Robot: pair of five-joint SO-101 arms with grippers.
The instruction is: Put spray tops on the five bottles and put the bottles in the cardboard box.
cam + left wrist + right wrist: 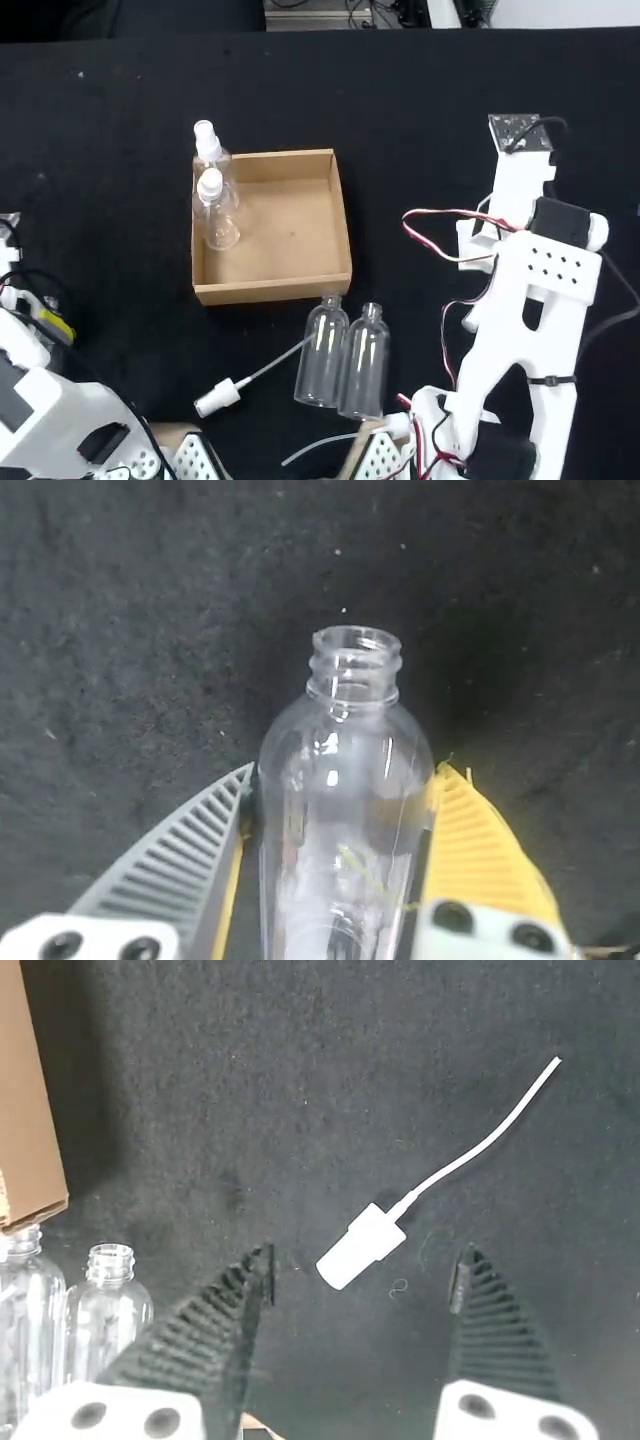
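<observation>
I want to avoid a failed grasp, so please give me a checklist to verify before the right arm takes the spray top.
1. Is the right gripper open? Ok: its jaws stand apart, one on each side of the spray top.
2. Is the spray top free to lift? Ok: it lies alone on the table.
3. Is the left gripper shut on the bottle? Ok.
4. Is the neck of that bottle uncapped? Ok.
5. Does the cardboard box have room? Ok: two capped bottles stand along one wall.
6. Will the tube enter the neck easily? Cannot tell: it is curved.
</observation>
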